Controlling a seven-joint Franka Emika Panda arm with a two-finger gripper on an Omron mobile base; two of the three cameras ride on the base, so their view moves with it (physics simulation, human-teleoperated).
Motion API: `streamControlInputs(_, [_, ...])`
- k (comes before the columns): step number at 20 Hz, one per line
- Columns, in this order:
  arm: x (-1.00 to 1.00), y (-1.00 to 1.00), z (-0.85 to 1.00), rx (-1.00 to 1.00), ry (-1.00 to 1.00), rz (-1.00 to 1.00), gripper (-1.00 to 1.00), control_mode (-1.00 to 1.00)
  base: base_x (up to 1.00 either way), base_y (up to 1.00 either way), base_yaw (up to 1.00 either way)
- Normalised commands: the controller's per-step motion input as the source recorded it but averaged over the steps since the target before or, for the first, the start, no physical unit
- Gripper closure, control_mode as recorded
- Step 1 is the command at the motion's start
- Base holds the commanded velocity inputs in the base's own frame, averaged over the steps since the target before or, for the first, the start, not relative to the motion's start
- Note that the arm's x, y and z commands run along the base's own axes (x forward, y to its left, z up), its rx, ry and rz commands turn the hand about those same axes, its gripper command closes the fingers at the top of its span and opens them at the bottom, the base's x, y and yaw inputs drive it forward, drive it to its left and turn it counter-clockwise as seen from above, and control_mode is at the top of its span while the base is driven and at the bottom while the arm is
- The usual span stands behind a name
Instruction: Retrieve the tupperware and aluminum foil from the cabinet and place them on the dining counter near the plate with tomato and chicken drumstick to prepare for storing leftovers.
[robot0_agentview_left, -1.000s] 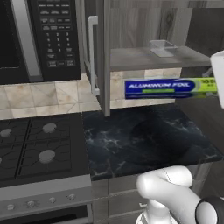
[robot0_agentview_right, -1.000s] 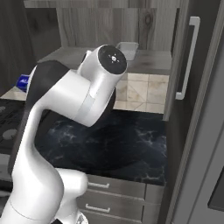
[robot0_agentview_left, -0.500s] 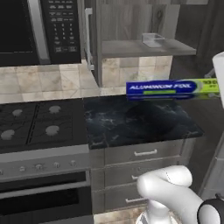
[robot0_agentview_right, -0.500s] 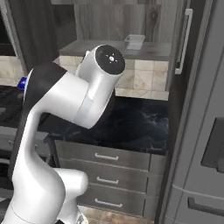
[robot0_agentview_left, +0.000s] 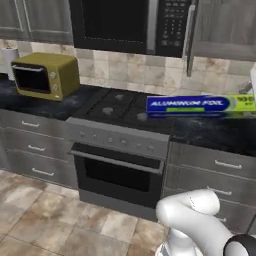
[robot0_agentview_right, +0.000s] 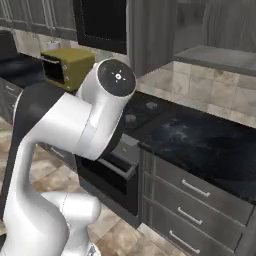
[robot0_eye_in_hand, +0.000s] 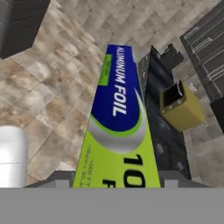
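Aluminum foil box in transit, gripped at one end

Aluminum foil (robot0_agentview_left: 192, 105) hangs level in the air in front of the stove (robot0_agentview_left: 117, 107), off the counter. Gripper grasps its lime-green end. Judged light and stiff, but long; an end hold may let it swing.

- Left base view sits high behind the arm, looking forward at the stove (robot0_agentview_left: 120, 107) from a fair way back, floor included.
- Right base view looks across the arm from the other side, much closer to the black surface (robot0_agentview_right: 200, 145) right of the stove; both share the stove and the yellow toaster oven (robot0_agentview_left: 46, 75).
- Hand view looks about level along the counter front, close along the aluminum foil (robot0_eye_in_hand: 119, 127).
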Motion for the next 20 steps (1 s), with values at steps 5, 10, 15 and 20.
streamControlInputs(5, [0.00,0.00,0.00,0.00,0.00,0.00,1.00,1.00,-0.14,0.01,1.00])
streamControlInputs(10, [0.00,0.00,0.00,0.00,0.00,0.00,1.00,1.00,-0.11,0.00,1.00])
streamControlInputs(15, [0.00,0.00,0.00,0.00,0.00,0.00,1.00,1.00,0.00,0.00,1.00])
streamControlInputs(20, [0.00,0.00,0.00,0.00,0.00,0.00,1.00,1.00,0.10,0.00,0.96])
